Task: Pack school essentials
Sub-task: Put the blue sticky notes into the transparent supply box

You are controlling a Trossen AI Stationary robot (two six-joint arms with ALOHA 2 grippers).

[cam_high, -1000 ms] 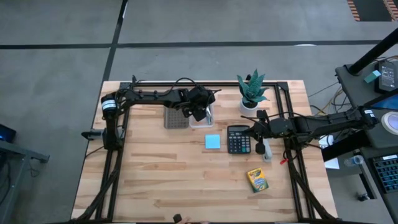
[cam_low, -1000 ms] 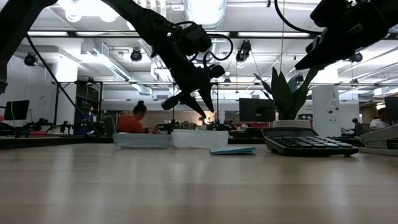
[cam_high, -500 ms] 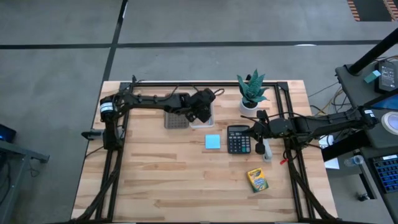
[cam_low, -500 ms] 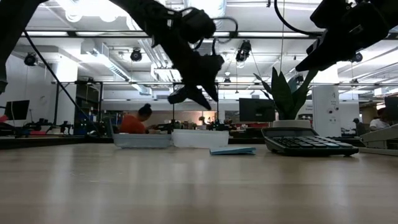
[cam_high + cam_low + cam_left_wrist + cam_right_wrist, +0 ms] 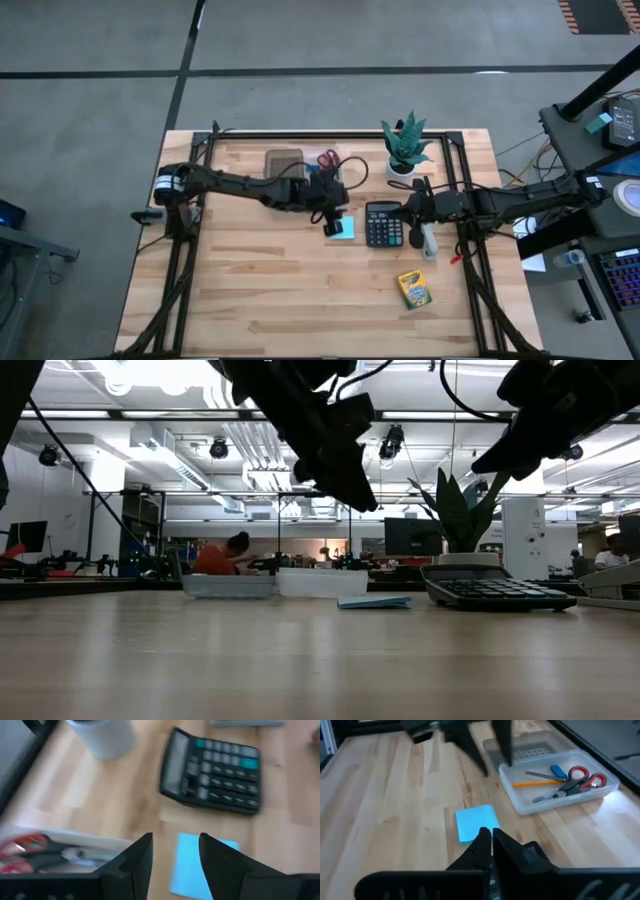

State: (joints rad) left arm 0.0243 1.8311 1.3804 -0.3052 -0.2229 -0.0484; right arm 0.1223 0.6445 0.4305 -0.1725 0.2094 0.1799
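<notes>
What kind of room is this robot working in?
Probably a big robotics lab or workshop. The low view shows an open ceiling with ducts and strip lights, benches with monitors far back, and a person sitting there. The robot works at a wooden table on a grey concrete floor.

Left gripper (image 5: 175, 851) jaws parted, raised; right gripper (image 5: 492, 839) jaws closed.

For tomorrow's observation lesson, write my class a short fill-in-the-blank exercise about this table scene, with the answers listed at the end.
1. The left gripper hangs open above the light-blue ____.
2. The red-handled scissors lie inside the clear ____.
3. The calculator lies between the sticky pad and the ____ gripper.
4. The crayon box lies on the bare ____.

Missing words: sticky pad; container; right; table
</notes>
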